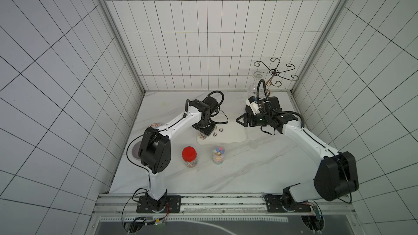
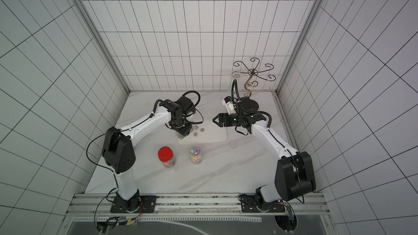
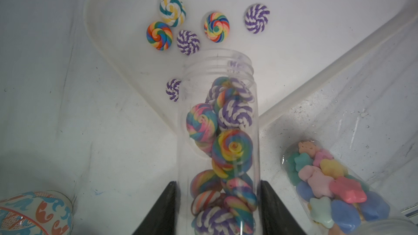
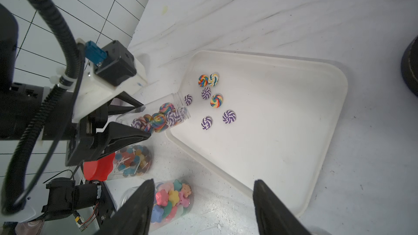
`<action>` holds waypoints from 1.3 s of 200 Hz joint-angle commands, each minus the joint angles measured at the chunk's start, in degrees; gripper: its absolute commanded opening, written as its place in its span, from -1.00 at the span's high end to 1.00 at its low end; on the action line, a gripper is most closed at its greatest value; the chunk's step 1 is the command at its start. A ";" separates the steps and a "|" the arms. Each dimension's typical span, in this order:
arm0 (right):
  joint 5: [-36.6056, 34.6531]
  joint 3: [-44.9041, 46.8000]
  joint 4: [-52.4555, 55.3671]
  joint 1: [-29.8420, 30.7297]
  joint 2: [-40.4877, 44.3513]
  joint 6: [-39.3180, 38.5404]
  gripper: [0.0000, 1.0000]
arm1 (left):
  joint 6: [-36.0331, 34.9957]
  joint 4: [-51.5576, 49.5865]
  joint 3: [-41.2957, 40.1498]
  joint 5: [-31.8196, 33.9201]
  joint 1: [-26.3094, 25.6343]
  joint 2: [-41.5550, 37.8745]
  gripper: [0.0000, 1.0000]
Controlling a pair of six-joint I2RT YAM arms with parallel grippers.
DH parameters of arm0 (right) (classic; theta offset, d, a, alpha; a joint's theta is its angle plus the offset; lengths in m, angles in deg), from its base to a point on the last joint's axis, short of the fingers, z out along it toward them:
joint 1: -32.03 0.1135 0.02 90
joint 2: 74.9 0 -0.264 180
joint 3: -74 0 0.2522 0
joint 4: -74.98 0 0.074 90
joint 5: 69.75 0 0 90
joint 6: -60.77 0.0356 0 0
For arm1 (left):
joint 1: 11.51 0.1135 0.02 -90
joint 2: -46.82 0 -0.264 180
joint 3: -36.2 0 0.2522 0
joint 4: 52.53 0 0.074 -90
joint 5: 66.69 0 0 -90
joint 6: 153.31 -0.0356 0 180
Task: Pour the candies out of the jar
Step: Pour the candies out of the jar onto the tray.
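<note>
My left gripper (image 3: 218,184) is shut on the jar (image 3: 218,132), a clear lidless plastic one, tilted with its mouth low over the near left corner of the white tray (image 4: 282,109). Swirl-patterned candies (image 3: 231,148) fill the jar up to its neck. Several more candies (image 4: 216,101) lie loose on the tray just past the mouth. In both top views the left gripper (image 1: 203,132) covers most of the jar (image 1: 202,135), and a few candies (image 1: 221,129) show beside it. My right gripper (image 1: 237,120) hangs open and empty above the tray's right end.
A red-lidded jar (image 1: 189,156) of stick lollipops and an open jar (image 1: 218,154) of pastel star sweets stand in front of the tray. A clear lid (image 1: 253,144) lies right of them. A wire stand (image 1: 274,72) is at the back right, a patterned tin (image 1: 156,125) at the left.
</note>
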 commanded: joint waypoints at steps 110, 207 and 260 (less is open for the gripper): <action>1.04 2.53 -0.74 -0.22 0.52 0.11 -0.40 | -0.10 1.64 -1.80 -0.57 2.48 -2.26 0.23; 0.94 2.43 -0.63 -0.23 0.25 0.07 -0.40 | -0.11 -0.25 1.38 2.54 -3.71 -1.27 0.26; 1.38 2.80 -0.50 -0.28 0.16 -0.15 -0.40 | -2.58 -8.35 6.90 8.27 -4.01 2.95 0.23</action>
